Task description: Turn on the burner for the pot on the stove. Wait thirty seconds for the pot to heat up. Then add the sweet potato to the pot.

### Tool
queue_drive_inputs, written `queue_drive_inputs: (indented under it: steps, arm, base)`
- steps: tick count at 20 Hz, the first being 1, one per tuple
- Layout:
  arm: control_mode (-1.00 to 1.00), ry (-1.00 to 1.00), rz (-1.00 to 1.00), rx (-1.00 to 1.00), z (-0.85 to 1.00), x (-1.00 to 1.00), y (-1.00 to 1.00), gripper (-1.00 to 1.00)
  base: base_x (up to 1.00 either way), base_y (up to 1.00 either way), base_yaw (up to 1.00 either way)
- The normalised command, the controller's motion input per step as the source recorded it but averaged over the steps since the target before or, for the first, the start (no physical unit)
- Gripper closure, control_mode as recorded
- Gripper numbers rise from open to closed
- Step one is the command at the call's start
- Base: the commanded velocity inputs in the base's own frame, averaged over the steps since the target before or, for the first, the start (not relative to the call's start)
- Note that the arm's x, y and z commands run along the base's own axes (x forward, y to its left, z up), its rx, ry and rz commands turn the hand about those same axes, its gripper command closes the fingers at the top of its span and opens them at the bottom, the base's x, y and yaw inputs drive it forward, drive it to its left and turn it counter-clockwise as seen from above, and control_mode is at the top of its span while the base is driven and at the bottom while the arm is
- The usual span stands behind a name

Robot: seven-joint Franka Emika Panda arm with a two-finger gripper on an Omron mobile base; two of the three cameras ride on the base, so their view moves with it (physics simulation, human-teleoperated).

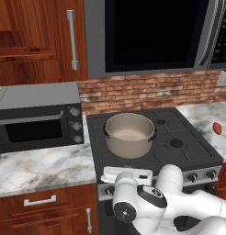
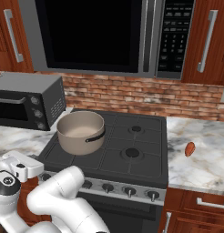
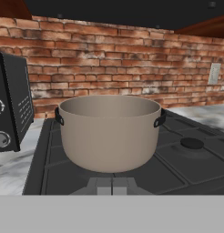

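In the left base view we see the pot [image 1: 130,134] just right of the frame's centre, sitting on the front left section of the stove [image 1: 188,149]. The burner [image 1: 110,158] under it shows as dark grate around the pot's base. In the right base view the same pot [image 2: 81,132] stands left of centre on the stove [image 2: 141,159], and the row of small black knobs [image 2: 130,191] runs along the steel front strip below it.

The sweet potato [image 1: 217,128] lies at the right edge of the left base view, on the marble counter [image 1: 41,167] well apart from the pot; in the right base view we find it [image 2: 190,149] right of centre, on the counter [image 2: 205,159] beside the stove.

The toaster oven [image 1: 39,117] occupies the left of the left base view, near the pot. A microwave [image 2: 104,34] hangs across the top of the right base view.

The gripper [image 3: 112,186] appears at the bottom centre of the hand view, its tips pressed together and holding nothing, low in front of the pot [image 3: 109,132]. We see the hand's white body at the stove's front edge in the lower part of both base views.
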Motion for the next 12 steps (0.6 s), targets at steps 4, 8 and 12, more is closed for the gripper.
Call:
queue_drive_inputs:
  steps: [4,8,12]
  arm:
    - [-1.0,0.0,0.0,0.0,0.0,0.0,0.0,1.0]
    - [-1.0,0.0,0.0,0.0,0.0,0.0,0.0,1.0]
    - [-1.0,0.0,0.0,0.0,0.0,0.0,0.0,1.0]
  base:
    - [0.0,0.0,0.0]
    - [0.0,0.0,0.0]
    - [0.0,0.0,0.0]
